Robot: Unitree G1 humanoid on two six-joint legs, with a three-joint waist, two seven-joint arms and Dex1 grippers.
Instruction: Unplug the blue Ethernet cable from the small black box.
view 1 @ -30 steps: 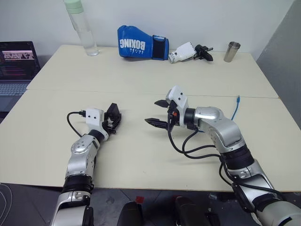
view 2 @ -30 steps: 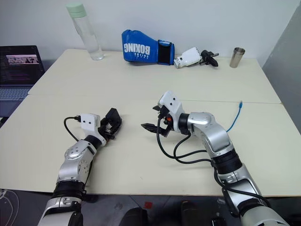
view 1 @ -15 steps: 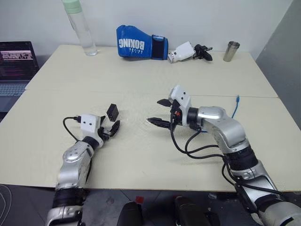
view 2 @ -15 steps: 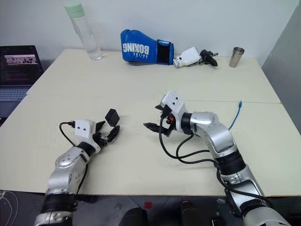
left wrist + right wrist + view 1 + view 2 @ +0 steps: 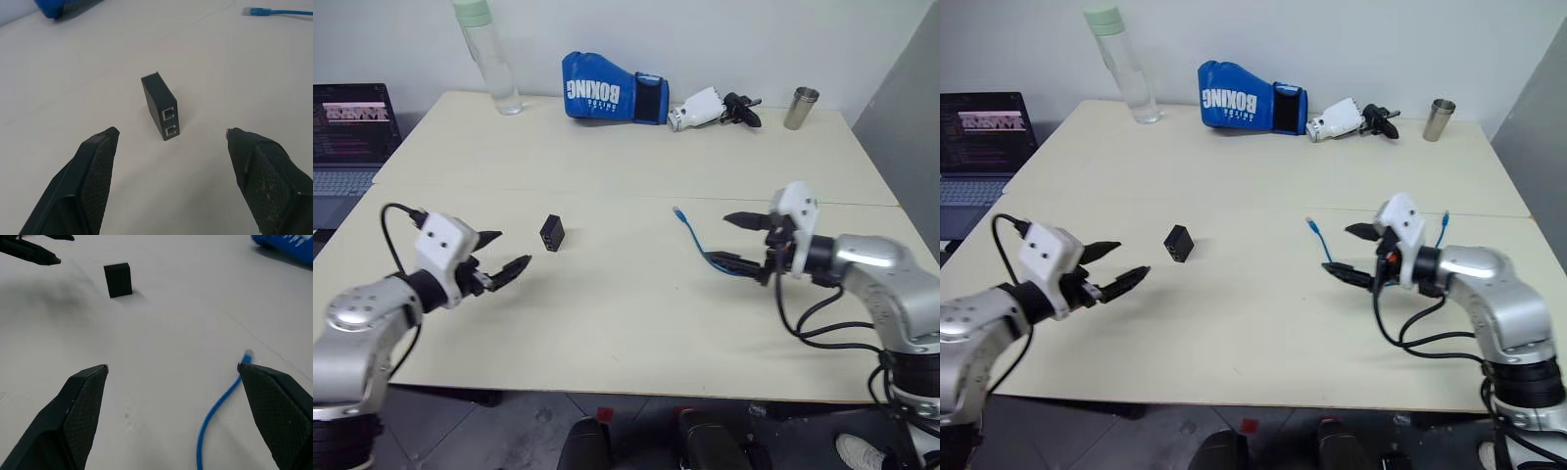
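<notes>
Left gripper [image 5: 501, 263] hung above the near left of the cream table [image 5: 607, 323], black fingers spread, nothing held. Just beyond its tips the small matte-black square box [image 5: 552, 233] stood on edge, free of both grippers, two open ports [image 5: 168, 122] facing the left wrist camera. Right gripper [image 5: 741, 240] was spread wide over the table's right side, empty. The thin bright-blue Ethernet cable [image 5: 697, 242] lay unplugged on the table, its near end just beside the lower right finger, plug tip well apart from the box.
</notes>
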